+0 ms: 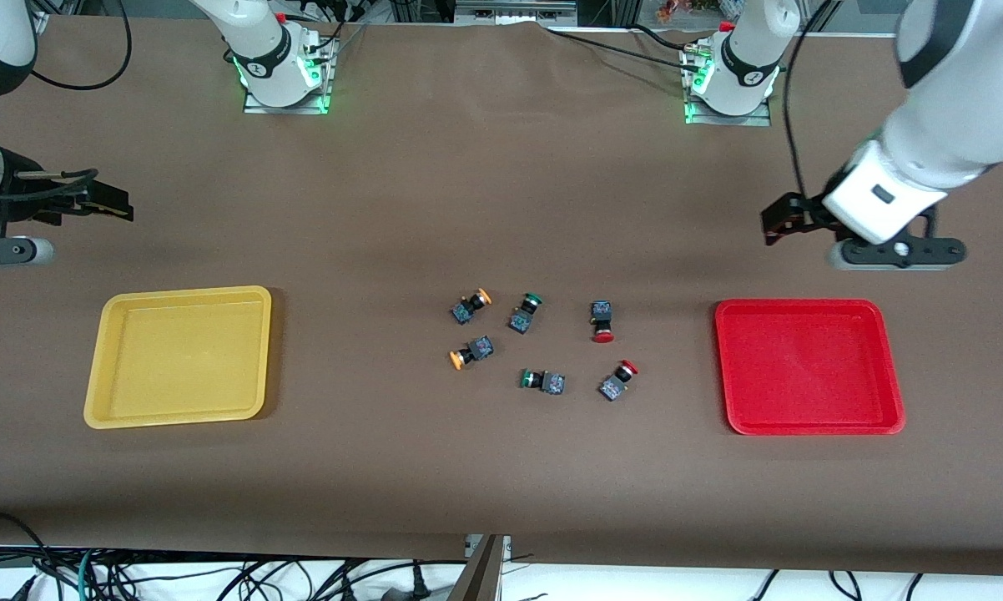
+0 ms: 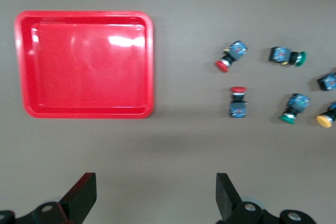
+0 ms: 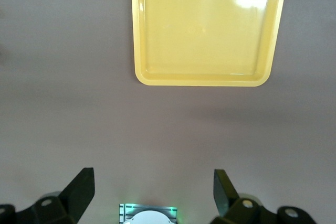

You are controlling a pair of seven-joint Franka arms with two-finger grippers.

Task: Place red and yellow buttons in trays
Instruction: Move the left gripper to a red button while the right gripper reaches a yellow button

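Brown table [image 1: 501, 467]: buttons [image 1: 543, 342] lie well apart from both grippers' released fingers [image 2: 229, 195].

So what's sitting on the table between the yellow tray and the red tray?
Six small buttons in a loose cluster, seen in the front view, between the yellow tray and red tray: two orange-yellow, two green, two red.

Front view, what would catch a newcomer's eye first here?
The red tray at the left arm's end of the table and the yellow tray at the right arm's end stand out, neither holding anything. Between them lies a cluster of six small buttons with red, orange-yellow and green caps.
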